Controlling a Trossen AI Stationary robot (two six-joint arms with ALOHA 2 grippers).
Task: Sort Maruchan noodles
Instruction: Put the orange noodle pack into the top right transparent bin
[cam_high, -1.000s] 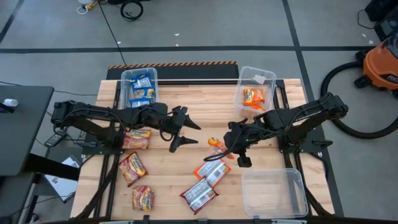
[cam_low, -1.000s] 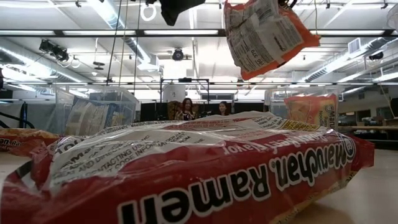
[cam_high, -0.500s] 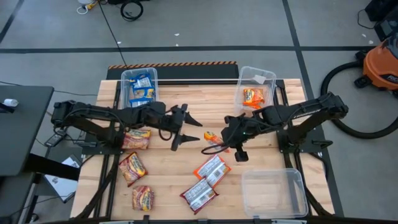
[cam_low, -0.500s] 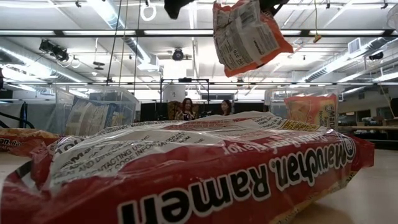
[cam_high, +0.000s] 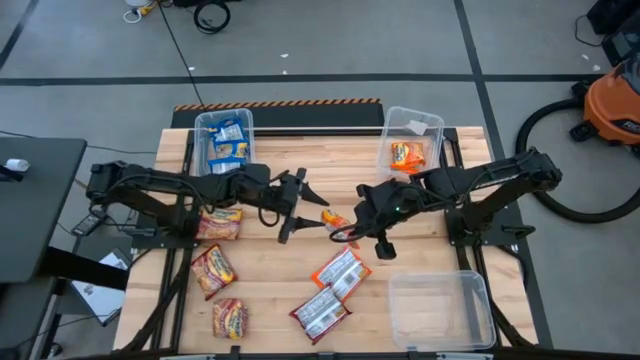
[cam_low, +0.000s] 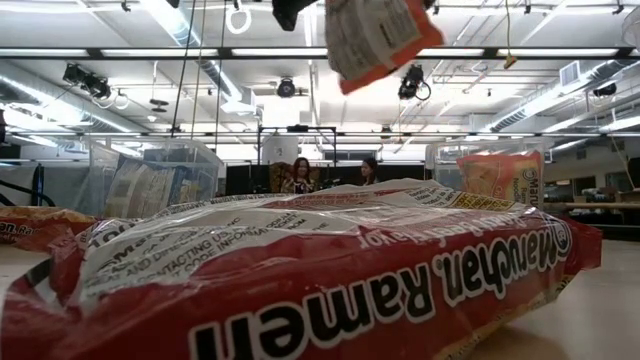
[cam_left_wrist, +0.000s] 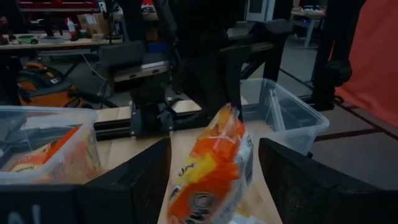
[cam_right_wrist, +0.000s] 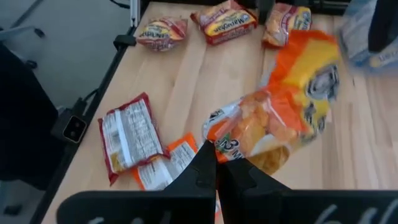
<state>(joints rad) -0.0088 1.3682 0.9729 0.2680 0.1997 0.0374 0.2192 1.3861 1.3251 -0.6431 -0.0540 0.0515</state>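
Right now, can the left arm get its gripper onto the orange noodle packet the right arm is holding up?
Probably yes. The orange packet hangs from the shut right gripper above the table, and the left gripper is open right beside it with nothing between.

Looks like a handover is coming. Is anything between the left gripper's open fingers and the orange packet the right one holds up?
Nothing visible: the orange plastic noodle packet hangs from the right gripper directly ahead of the left gripper.

Overhead view straight down; table-level view close behind a red packet (cam_low: 330, 290); both wrist views sharing the lifted orange packet (cam_left_wrist: 211, 162).
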